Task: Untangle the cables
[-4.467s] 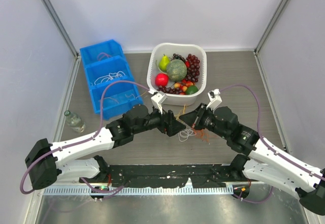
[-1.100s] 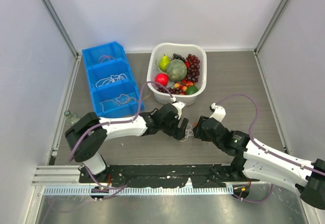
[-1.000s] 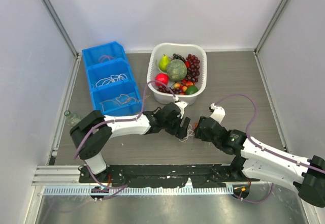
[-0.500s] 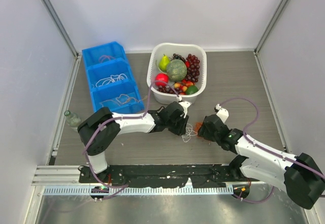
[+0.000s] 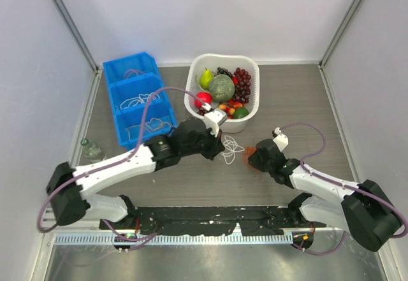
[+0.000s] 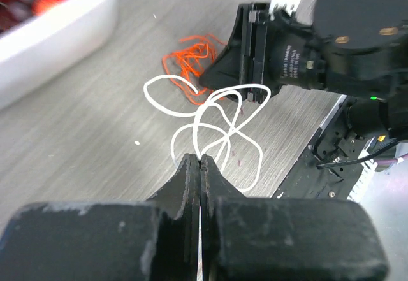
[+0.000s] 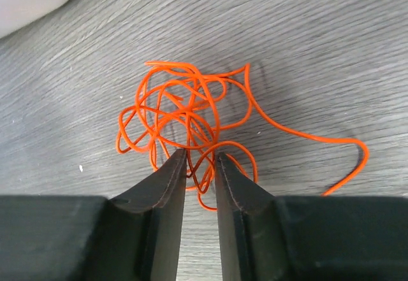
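Pinching white cable [image 6: 197, 125] unseen overhead: left claw [image 6: 199, 159]

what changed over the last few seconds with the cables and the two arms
The left gripper closed on the white cable and drew it off the orange cable, toward the fruit basket. The right gripper opened its jaws partway around the orange cable's strands. The blue bin and the fruit basket stayed put.

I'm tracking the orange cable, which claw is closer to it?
Right. The right claw sits over the orange cable, strands between its jaws; the left claw is apart from it, shut on the white cable.
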You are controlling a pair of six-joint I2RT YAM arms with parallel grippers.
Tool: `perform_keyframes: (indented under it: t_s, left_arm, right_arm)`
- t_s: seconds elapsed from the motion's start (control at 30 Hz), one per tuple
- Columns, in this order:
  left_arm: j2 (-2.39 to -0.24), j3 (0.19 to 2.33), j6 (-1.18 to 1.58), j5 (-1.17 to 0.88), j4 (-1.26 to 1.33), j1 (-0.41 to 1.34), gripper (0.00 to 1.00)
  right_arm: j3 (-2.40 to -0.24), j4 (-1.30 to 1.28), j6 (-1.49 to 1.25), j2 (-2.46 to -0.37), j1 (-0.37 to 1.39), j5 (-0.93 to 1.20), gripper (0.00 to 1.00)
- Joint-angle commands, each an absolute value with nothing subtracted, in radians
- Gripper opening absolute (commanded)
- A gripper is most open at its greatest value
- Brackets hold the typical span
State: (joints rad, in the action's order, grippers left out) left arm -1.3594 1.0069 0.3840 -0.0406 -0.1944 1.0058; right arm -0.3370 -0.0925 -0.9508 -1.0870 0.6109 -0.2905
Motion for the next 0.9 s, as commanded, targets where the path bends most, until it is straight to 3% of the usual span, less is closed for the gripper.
perform_keyframes:
  t_s: [0.0,0.07,0.17,0.27,0.47,0.67,0.87]
  left_arm:
    - [-1.169,1.016,0.279,0.083,-0.281,1.002,0.00]
    - [-1.103,1.002,0.252,0.091,-0.281,1.002,0.00]
    - [-1.040,0.968,0.232,0.062,-0.261,1.003,0.00]
    - [-1.016,0.927,0.233,0.032,-0.238,1.003,0.00]
    - [-0.963,0.832,0.213,-0.080,-0.123,1.002,0.00]
    - [-0.936,0.764,0.184,-0.136,-0.048,1.002,0.00]
    - [-0.950,0.762,0.170,-0.146,-0.051,1.003,0.00]
  right_arm:
    - [-0.285,-0.202,-1.014,-1.082,0.574,-0.369,0.28]
    - [-0.284,-0.224,-1.002,-1.034,0.563,-0.380,0.28]
    - [-0.339,-0.221,-0.870,-0.977,0.560,-0.289,0.41]
    - [-0.422,-0.277,-0.735,-0.905,0.567,-0.135,0.46]
    - [-0.575,-0.365,-0.601,-0.726,0.578,-0.034,0.61]
    - [-0.644,-0.284,-0.708,-0.744,0.578,0.266,0.62]
    - [-0.589,-0.124,-0.923,-0.817,0.578,0.418,0.54]
